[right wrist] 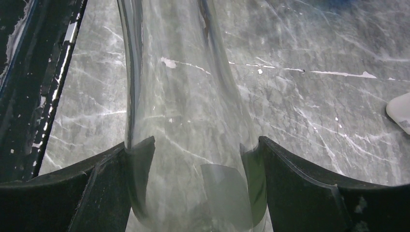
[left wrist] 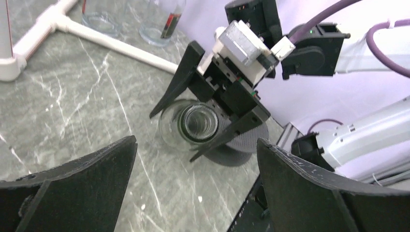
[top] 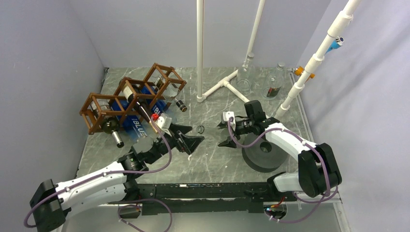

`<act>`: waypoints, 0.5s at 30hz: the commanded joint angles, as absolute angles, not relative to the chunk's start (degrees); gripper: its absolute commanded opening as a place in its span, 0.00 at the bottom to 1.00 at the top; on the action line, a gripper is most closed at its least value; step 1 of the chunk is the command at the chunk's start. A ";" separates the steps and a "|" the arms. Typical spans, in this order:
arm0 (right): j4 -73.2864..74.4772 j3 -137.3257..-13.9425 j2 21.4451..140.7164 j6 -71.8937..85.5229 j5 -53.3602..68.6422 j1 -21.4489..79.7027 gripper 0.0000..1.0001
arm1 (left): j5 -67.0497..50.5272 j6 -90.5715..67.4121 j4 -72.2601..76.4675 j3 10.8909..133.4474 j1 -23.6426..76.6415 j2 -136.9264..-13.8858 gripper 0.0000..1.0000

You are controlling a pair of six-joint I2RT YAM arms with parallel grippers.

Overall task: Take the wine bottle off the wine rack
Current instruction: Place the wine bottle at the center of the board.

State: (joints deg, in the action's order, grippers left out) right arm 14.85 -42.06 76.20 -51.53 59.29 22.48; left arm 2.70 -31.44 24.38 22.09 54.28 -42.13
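Clenching clear wine bottle (right wrist: 193, 96) in right pincer (top: 221, 134), off the wine rack (top: 130, 99), at its 4 o'clock over the surface (top: 212, 164), with left pincer (top: 193, 136) released, empty, by bottle's mouth.

Arms (top: 92, 186) white w/ black joints, purple cables (left wrist: 371, 37) outside, black tapered jaws, silver wrist blocks
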 commanded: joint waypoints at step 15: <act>5.72 -43.86 75.67 -40.98 69.18 20.39 0.11 | 14.76 -26.74 54.88 25.62 58.36 -61.70 0.91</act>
State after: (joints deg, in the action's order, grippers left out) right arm 11.49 -42.06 76.51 -42.78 62.33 20.69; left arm 11.90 -27.05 46.00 22.26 58.02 -59.48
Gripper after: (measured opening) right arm 0.850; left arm 0.927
